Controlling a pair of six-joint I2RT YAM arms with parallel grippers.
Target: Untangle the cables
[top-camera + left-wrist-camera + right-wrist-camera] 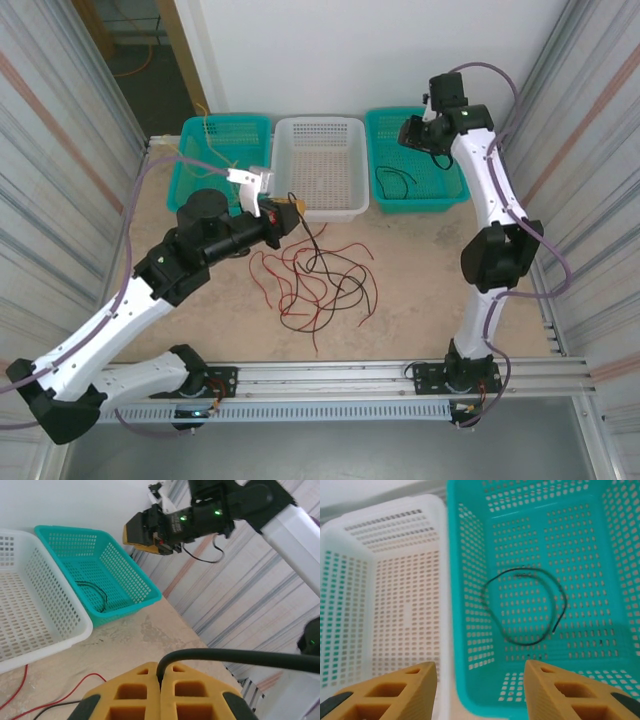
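Left gripper (161, 680): pads pressed together at the bottom of your left wrist view, pinching one black cable (225, 656) that arcs off to the right.
Reason for hold: it looks raised above the pile, probably so the black strand draws free of the red ones.
Cable pile (320, 280): red and black strands looped over each other on the table, centre of the overhead view, below the baskets.
Right gripper (480, 669): fingers spread wide with nothing between them, poised over the right teal basket (620, 555).
Sorted black cable (525, 605): one loose coil lying on that basket's floor.
White basket (320, 122): middle of the row, no cable visible inside.
Left teal basket (225, 120): upper left, holding a pale yellow cable (215, 135).
Judgement: the baskets appear to sort by colour, and most of the untangling remains.
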